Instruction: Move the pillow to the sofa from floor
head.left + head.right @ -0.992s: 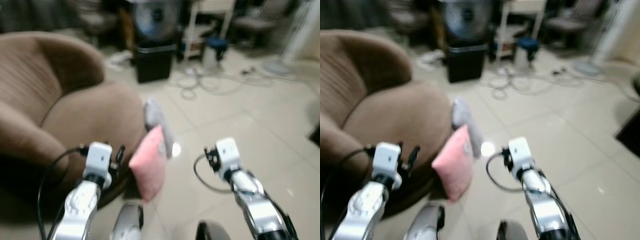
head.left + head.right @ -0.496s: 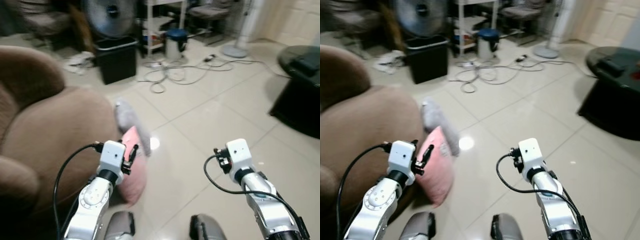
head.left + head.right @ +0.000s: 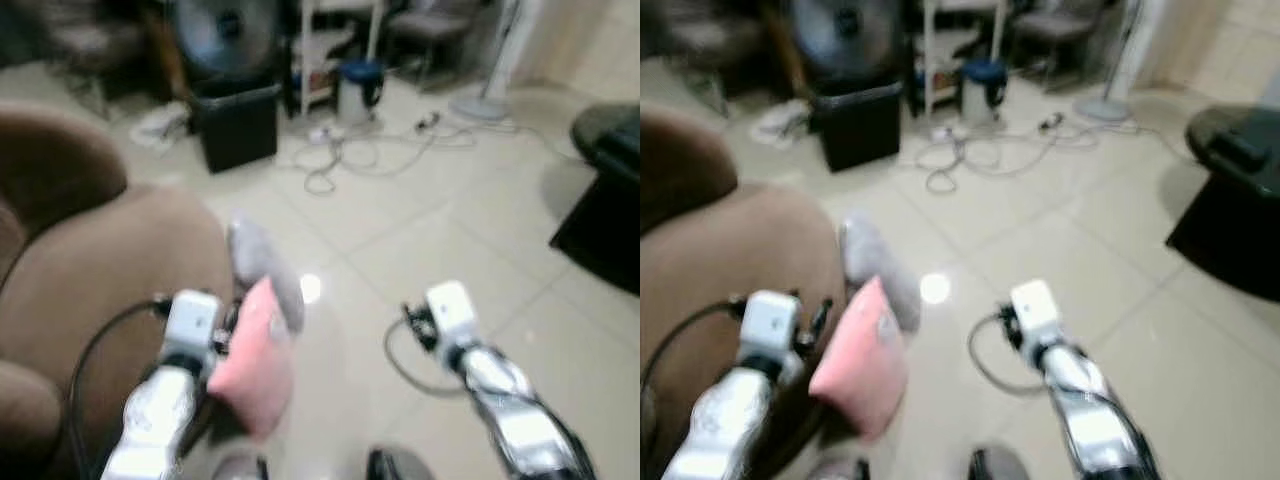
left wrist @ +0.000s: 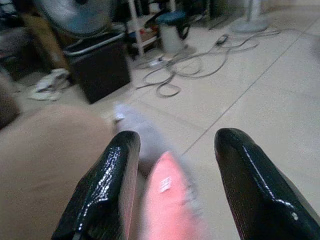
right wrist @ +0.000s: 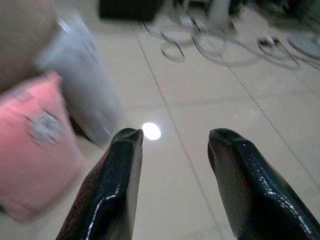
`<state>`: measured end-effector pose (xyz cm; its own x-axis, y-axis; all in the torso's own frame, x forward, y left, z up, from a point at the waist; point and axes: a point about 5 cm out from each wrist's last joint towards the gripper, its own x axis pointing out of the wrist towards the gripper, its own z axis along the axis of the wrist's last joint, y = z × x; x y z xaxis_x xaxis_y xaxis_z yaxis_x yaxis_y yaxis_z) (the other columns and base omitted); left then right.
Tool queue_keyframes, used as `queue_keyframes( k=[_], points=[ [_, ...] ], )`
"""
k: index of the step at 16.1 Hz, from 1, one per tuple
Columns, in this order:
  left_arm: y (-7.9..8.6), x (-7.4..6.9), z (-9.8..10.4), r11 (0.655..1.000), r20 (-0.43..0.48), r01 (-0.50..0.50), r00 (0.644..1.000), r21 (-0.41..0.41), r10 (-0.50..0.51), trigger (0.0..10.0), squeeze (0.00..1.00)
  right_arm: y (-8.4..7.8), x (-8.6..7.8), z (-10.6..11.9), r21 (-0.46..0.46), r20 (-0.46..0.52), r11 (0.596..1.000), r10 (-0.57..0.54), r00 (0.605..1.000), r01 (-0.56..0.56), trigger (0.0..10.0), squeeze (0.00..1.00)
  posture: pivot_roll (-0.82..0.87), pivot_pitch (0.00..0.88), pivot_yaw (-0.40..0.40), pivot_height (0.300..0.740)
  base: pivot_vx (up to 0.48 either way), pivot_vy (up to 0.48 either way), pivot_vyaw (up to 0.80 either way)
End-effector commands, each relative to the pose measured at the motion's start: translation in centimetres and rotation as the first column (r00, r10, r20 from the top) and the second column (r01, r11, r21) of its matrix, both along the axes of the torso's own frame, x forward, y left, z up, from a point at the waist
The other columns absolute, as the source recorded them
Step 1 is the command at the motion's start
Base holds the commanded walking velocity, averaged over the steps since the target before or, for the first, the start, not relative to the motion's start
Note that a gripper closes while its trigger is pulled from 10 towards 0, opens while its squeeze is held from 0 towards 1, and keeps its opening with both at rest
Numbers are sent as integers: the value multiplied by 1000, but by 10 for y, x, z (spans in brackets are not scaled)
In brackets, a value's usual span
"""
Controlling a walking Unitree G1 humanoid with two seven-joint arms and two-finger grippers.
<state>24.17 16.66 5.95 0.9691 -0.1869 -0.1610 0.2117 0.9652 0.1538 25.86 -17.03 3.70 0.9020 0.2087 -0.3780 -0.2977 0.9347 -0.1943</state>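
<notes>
Grippers: left gripper (image 4: 172, 190) and right gripper (image 5: 172, 185), fingers spread, holding nothing, both raised above the floor (image 3: 470, 230). Pink pillow (image 3: 250, 355): on the floor, leaning against the sofa (image 3: 100, 270), just ahead of the left gripper; lower edge blurred. Grey pillow (image 3: 262, 265): behind the pink one, also against the sofa. Beyond: black bin (image 3: 235, 125), cables (image 3: 360, 150), fan (image 3: 215, 30), all blurred.

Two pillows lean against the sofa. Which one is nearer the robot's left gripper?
The pink pillow: it sits right beside the left gripper, in line with its open fingers, while the grey pillow lies beyond it.
</notes>
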Motion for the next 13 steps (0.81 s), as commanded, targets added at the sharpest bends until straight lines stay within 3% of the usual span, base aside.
queue_keyframes(
  k=[1, 8, 13],
  points=[
    [4, -2, 0, 1000, -5, 2, 1000, 20, -2, 10000, 0, 5, 3, 2, 10, 9, 1000, 16, 1000, -16, 10000, 0, 99, 0, -26, 648, 442, 0, 0],
    [2, -7, -2, 999, -14, 21, 1000, 25, -20, 10000, 0, 7, 0, 0, 28, -10, 1000, 6, 1000, -6, 10000, 0, 100, 0, -27, 648, 428, 0, 0],
    [4, -11, -7, 997, -43, 63, 997, 44, -61, 10000, 0, 3, -4, -3, 27, -33, 1000, 7, 999, -6, 10000, 0, 92, 0, -23, 648, 0, 0, 0]
  ],
)
